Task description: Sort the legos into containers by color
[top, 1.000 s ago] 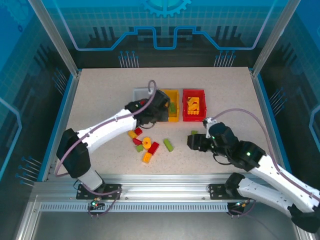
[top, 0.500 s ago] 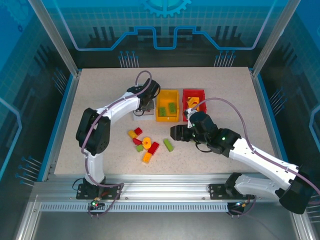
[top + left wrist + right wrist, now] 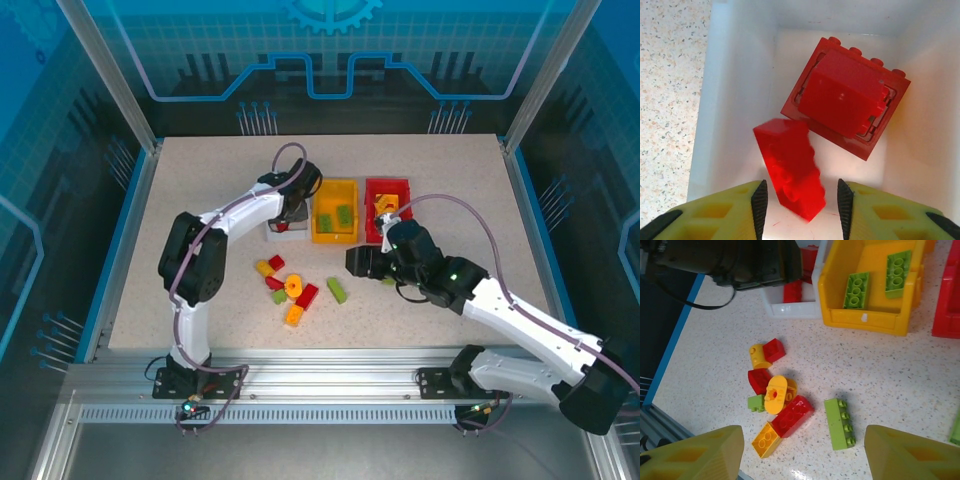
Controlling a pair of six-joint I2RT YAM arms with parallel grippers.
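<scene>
Just spreads left jaws, drops red brick (image 3: pixel 790 170) into white bin (image 3: pixel 720 100) at loose legos' (image 3: pixel 293 288) 12 o'clock, one fewer to sort; holds right jaws spread, empty.

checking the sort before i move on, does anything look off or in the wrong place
Colours and bins do not match: two green bricks lie in the yellow bin, red bricks in the white bin, and a yellow piece in the red bin. Nothing looks broken.
</scene>
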